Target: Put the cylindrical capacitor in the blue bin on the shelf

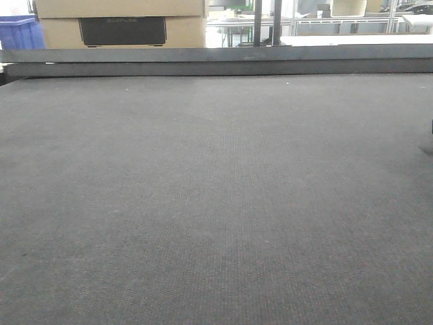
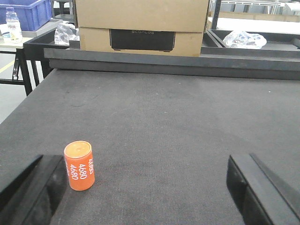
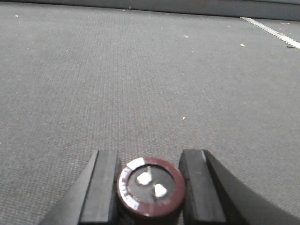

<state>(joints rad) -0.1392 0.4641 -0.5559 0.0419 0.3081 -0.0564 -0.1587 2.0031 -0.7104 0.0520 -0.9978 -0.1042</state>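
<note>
Grey felt-like table top (image 1: 216, 203) is stretching wide and bare across the front view, leaving broad open room on every side, and a dark raised rail (image 1: 216, 61) is running along its far edge. In the left wrist view the table's left edge is dropping away to the floor at the far left. Beyond the rail a cardboard box (image 2: 140, 23) with a dark panel on its front is sitting closed. Further left a blue crate (image 2: 28, 11) is resting on a pale side table, its contents hidden, with a clear bottle (image 2: 13, 23) standing just in front of it. To the far right a black tray (image 2: 281, 47) is holding a crumpled plastic bag (image 2: 243, 40). The left gripper (image 2: 145, 187) is hovering low with its jaws spread wide and nothing between them; an orange cylinder (image 2: 79, 165) printed 4680 is standing upright just beside its left finger. The right gripper (image 3: 149, 178) is clamping the capacitor (image 3: 151, 186), a maroon cylinder, between both fingers just above the table top, its round end with two pale terminals facing the camera.
</note>
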